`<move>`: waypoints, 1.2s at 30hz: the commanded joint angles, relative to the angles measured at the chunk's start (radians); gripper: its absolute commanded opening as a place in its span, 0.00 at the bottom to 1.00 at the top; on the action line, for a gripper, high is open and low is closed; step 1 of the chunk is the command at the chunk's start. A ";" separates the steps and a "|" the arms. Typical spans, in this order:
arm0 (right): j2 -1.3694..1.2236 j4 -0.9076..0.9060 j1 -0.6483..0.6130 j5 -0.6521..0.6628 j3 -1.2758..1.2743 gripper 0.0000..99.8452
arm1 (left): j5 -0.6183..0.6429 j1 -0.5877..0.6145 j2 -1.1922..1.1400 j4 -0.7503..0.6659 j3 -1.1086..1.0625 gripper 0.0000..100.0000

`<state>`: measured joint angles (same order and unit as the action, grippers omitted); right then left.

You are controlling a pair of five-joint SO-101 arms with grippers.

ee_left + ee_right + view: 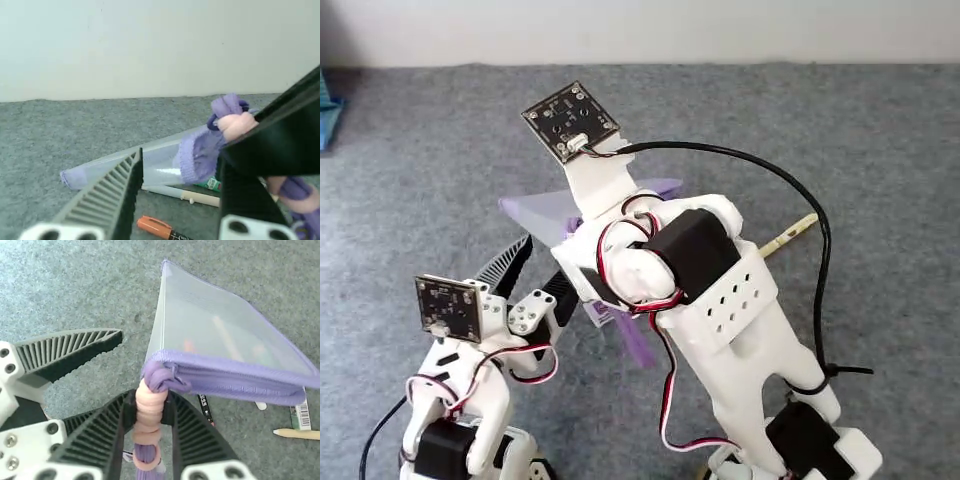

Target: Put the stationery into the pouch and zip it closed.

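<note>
Near the table's middle we hold the pouch [215,325] tilted up by one corner | right gripper [148,397] pinches its pull cord [149,415] | left gripper [180,165] spread just beside | risk: cord slips from our pinch, pouch falls onto the loose pencil [790,235] and orange marker [157,227]

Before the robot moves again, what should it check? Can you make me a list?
1. Grip: right pincer clamped on the pull cord: ok.
2. Free helper: left pincer open, holding nothing: ok.
3. Mouth of the pouch open enough to load: cannot tell.
4. Stationery inside: not ok. The pencil and orange marker lie on the carpet.
</note>
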<state>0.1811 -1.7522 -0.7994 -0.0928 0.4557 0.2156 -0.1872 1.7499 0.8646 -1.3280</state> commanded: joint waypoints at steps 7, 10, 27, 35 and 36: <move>0.039 -0.044 -0.028 0.006 0.020 0.01 | 0.023 0.037 0.003 -0.031 -0.027 0.23; 0.036 -0.044 -0.024 0.008 0.020 0.01 | 0.023 0.081 0.003 -0.028 -0.028 0.23; 0.136 -0.039 -0.024 0.077 -0.201 0.01 | 0.023 0.104 0.006 -0.028 -0.031 0.02; 0.165 -0.035 0.016 0.078 -0.218 0.01 | 0.023 0.103 0.003 -0.028 -0.035 0.01; 0.165 -0.036 0.022 0.078 -0.218 0.01 | 0.023 0.103 0.003 -0.028 -0.044 0.01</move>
<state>0.2931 -1.7538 -0.8055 -0.0253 0.2302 0.2263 -0.0936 1.7622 0.8615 -1.3648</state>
